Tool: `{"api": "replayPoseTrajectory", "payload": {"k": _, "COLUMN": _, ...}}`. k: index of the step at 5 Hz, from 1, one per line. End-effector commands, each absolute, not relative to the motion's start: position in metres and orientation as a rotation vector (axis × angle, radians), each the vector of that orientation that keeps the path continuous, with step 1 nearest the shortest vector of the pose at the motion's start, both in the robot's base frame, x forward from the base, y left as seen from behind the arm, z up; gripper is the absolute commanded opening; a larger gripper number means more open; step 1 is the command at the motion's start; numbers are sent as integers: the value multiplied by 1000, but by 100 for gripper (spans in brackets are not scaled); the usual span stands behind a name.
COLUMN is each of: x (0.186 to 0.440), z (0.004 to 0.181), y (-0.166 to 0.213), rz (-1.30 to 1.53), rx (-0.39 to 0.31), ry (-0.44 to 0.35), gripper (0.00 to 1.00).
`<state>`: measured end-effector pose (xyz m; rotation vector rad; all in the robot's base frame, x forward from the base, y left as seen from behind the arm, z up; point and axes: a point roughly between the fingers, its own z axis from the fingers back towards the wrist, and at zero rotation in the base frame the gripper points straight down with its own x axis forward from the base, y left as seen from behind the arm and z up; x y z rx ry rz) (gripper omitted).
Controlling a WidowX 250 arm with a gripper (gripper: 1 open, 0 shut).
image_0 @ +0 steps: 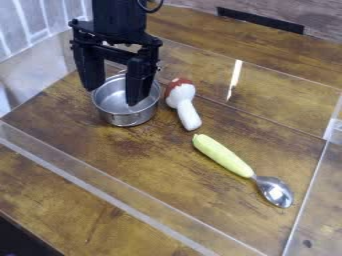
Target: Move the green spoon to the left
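Nearest me, toward five o'clock on the dark wooden plank surface, lies the green spoon, with its thick yellow-green plastic handle pointing up toward eleven o'clock and its small shiny metal bowl at the near right end. It rests flat, its handle tip close to a white object. A clear plastic wall runs along the near edge. Farther in, about centre, a stubby white object with a red tip lies just beside a round steel pot at its three o'clock. Above the pot hangs the black pincer, pointing straight down, its fingers spread wide and released, grasping nothing. Beyond, toward one o'clock, a thin pale streak of light shows.
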<state>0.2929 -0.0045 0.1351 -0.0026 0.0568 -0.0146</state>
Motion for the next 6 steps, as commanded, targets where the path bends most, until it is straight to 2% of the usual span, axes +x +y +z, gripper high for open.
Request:
{"api": "replayPoseTrajectory", "payload": {"k": 1, "x": 295, "z": 127, "y": -10, "rz": 12, "rx": -4, "ry": 85, "gripper": 100}}
{"api": "replayPoseTrajectory", "payload": {"k": 2, "x": 295, "z": 117, "y": -21, "rz": 139, "rx": -11, "ry": 97, "gripper": 100}}
{"api": "replayPoseTrajectory", "payload": {"k": 3, "x": 305, "z": 110, "y": -44, "rz": 352, "rx": -26, "ry": 75, "gripper": 100}}
{"api": "replayPoseTrajectory", "payload": {"k": 5, "x": 332, "z": 73, "y": -94, "rz": 848, "rx": -91, "ry": 4, "gripper": 100}}
{"api": "replayPoseTrajectory", "payload": {"k": 6, "x": 348, "z": 62, "y": -110, "rz": 992, "rx": -113, "ry": -17, "gripper": 100}}
